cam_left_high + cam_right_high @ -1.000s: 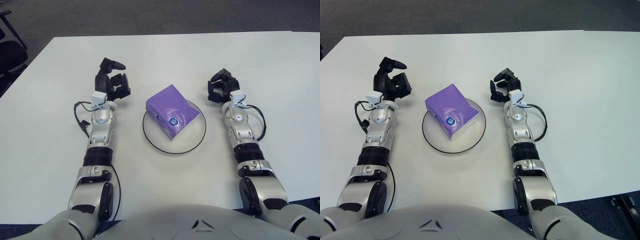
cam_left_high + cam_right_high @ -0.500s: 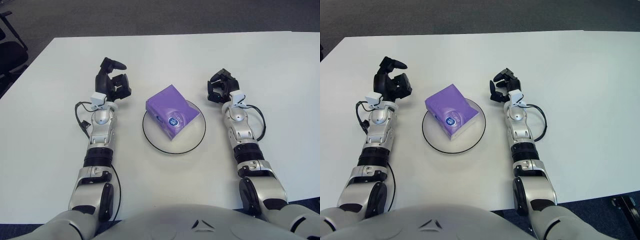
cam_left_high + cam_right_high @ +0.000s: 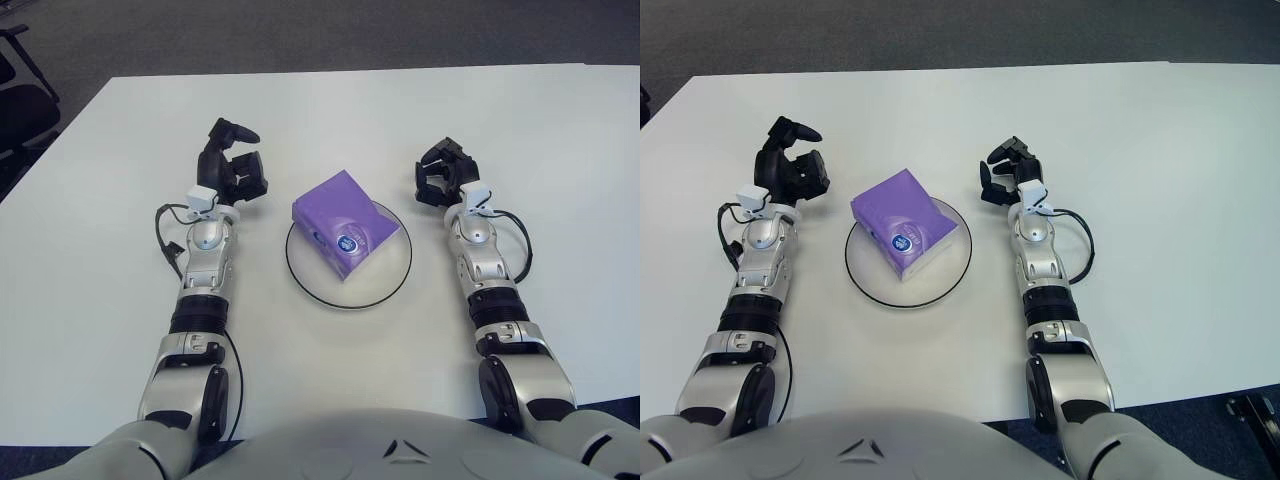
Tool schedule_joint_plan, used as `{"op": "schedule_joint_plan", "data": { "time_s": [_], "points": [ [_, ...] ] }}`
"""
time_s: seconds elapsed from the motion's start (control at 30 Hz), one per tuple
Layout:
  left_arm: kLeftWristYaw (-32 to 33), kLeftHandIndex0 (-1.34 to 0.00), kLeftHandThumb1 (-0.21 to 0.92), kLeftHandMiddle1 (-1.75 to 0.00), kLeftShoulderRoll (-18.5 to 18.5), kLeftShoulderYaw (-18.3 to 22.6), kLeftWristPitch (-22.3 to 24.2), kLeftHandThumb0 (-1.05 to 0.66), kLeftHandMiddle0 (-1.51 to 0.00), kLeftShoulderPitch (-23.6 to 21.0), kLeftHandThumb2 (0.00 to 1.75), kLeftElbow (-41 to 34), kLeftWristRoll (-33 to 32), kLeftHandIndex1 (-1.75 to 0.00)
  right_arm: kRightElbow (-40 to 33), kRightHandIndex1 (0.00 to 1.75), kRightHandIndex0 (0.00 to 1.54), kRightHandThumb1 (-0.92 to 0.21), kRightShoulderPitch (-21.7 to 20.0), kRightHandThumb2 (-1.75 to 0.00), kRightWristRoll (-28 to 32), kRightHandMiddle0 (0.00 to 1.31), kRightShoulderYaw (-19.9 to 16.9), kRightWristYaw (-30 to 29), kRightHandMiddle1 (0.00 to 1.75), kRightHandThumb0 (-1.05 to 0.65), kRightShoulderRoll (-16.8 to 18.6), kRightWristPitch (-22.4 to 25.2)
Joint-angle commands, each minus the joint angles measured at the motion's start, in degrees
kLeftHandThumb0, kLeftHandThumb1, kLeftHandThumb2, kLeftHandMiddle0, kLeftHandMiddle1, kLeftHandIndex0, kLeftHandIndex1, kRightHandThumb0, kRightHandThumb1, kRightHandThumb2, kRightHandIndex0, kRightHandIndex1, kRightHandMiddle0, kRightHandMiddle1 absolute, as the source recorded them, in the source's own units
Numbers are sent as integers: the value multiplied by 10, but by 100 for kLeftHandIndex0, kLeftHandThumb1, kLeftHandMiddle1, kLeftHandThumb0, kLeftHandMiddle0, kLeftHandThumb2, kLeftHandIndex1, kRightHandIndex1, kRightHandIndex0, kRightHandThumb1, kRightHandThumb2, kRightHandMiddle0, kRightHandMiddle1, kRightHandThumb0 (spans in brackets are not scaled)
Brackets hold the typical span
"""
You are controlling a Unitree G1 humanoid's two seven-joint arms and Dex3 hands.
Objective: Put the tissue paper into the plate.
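Both hands empty, fingers apart: left hand [image 3: 232, 166] at ten o'clock, right hand [image 3: 441, 172] at two; tissue [image 3: 345, 222] already on plate [image 3: 385, 290]; withdraw clear, judging it done.

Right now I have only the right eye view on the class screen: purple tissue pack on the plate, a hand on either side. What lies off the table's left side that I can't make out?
Observer: The left eye view shows a black chair on the floor beyond the table's far left corner.
Operator: Is it close to the left hand?
Observer: No. That view shows a broad stretch of table between the hand and the left edge, with the chair beyond it.
Operator: I can see the right hand idle beside the tissue pack on the plate. Anything else?
Observer: The table's near left edge shows too, with a strip of floor below it.
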Motion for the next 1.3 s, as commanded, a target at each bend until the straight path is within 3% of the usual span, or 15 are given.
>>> {"op": "schedule_joint_plan", "data": {
  "time_s": [0.0, 0.43, 1.27],
  "points": [
    [-6, -54, 41, -175, -35, -4, 12, -45, -131, 61, 121, 42, -11, -175, 25, 175, 114, -44, 63, -116, 0, 51, 3, 0, 175, -44, 11, 2],
    [-3, -58, 36, -175, -44, -1, 30, -47, -131, 68, 127, 48, -29, -175, 31, 175, 116, -44, 62, -116, 2, 51, 1, -5, 175, -44, 14, -7],
    [5, -58, 36, -175, -42, 2, 58, -47, -130, 64, 127, 75, -18, -175, 46, 175, 113, -44, 62, -116, 10, 51, -7, -10, 175, -44, 27, -49]
  ]
}}
